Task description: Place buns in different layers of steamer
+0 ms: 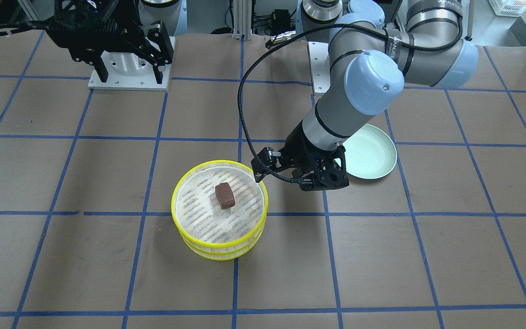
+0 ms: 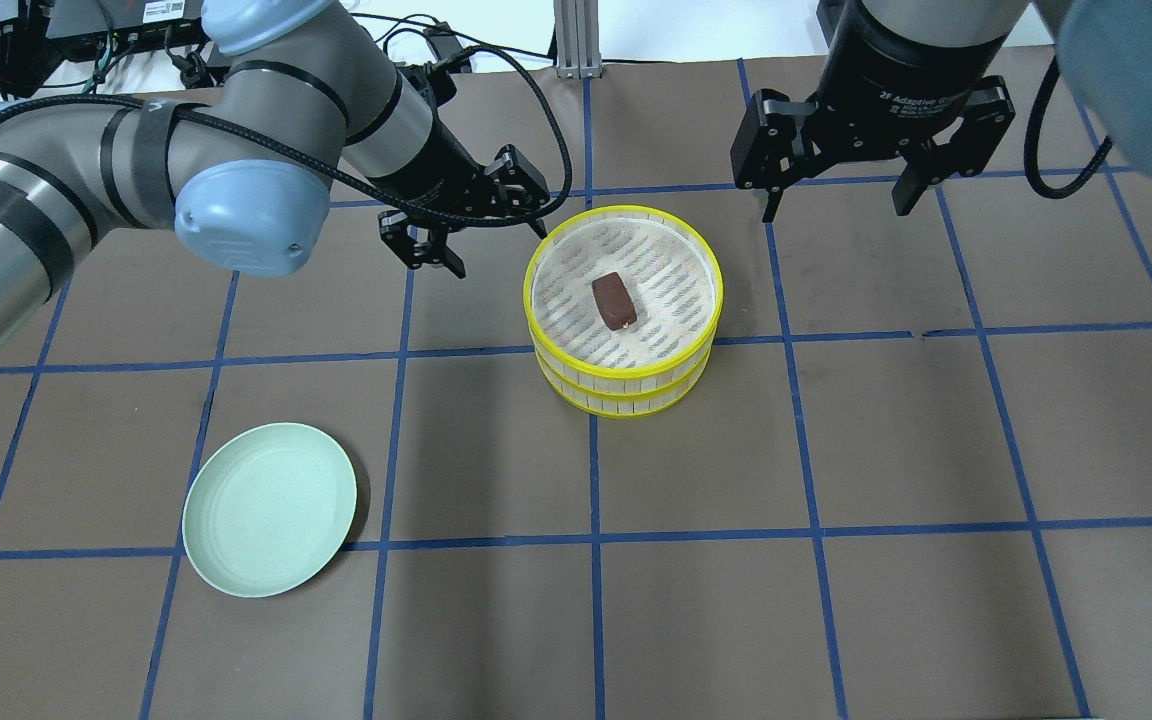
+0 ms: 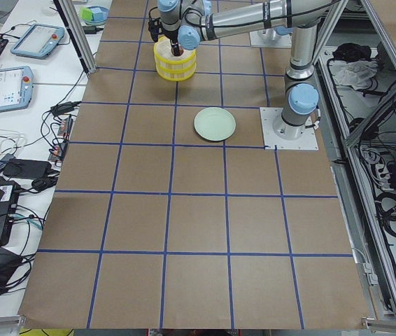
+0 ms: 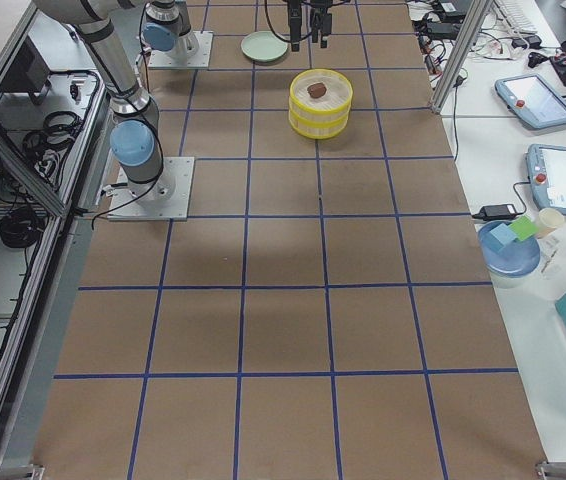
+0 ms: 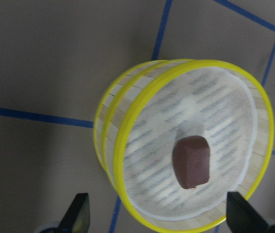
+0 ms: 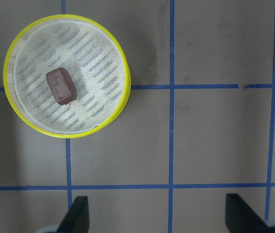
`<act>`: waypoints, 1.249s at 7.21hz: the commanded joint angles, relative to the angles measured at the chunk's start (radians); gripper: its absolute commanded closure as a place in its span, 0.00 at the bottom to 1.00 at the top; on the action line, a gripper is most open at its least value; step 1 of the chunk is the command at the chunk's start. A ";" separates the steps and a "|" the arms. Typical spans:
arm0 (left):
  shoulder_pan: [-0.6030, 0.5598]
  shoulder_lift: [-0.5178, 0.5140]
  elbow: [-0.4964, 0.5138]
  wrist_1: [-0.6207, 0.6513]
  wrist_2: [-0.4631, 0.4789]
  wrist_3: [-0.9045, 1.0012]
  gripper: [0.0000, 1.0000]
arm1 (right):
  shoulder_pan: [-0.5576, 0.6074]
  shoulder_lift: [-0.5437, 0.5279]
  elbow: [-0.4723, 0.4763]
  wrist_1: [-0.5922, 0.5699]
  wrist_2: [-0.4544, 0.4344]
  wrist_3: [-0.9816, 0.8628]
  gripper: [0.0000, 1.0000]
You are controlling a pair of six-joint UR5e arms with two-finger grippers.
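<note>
The steamer (image 2: pixel 626 405) stands as two stacked yellow-rimmed trays near the table's middle. It also shows in the front view (image 1: pixel 219 250), the left wrist view (image 5: pixel 128 92) and the right wrist view (image 6: pixel 127 82). The dark reddish-brown bun (image 2: pixel 614 301) lies on the top tray's mesh floor (image 1: pixel 225 195) (image 5: pixel 191 161) (image 6: pixel 60 86). The cream bun is hidden or out of view. My left gripper (image 2: pixel 471 215) (image 1: pixel 297 176) is open and empty, above the table just beside the steamer's left side. My right gripper (image 2: pixel 841 200) (image 1: pixel 130 75) is open and empty, raised near its base.
An empty pale green plate (image 2: pixel 269 508) (image 1: pixel 372 151) lies on the table's left part, partly under my left arm in the front view. My left arm's black cable (image 1: pixel 244 105) loops above the steamer's side. Brown paper with blue tape lines covers the table.
</note>
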 commanded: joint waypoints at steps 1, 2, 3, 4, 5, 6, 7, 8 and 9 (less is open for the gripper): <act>0.018 0.078 0.015 -0.094 0.247 0.147 0.00 | 0.000 0.000 0.000 0.001 0.001 0.000 0.00; 0.056 0.115 0.024 -0.141 0.362 0.268 0.00 | 0.000 0.000 0.000 0.001 0.001 0.000 0.00; 0.090 0.167 0.052 -0.240 0.385 0.310 0.00 | 0.000 0.000 0.000 0.001 0.003 0.000 0.00; 0.103 0.214 0.084 -0.337 0.386 0.311 0.00 | 0.000 0.000 0.000 -0.001 0.003 0.000 0.00; 0.104 0.254 0.093 -0.418 0.381 0.321 0.00 | 0.000 0.000 0.000 -0.001 0.001 0.000 0.00; 0.103 0.286 0.090 -0.436 0.342 0.312 0.00 | 0.000 0.000 0.000 0.001 0.001 0.000 0.00; 0.101 0.307 0.090 -0.433 0.267 0.308 0.00 | 0.000 0.000 0.000 0.001 0.001 0.000 0.00; 0.101 0.326 0.090 -0.433 0.262 0.309 0.00 | 0.000 0.000 0.000 -0.001 0.001 0.000 0.00; 0.101 0.342 0.090 -0.434 0.264 0.309 0.00 | -0.001 0.000 0.000 -0.001 0.001 0.000 0.00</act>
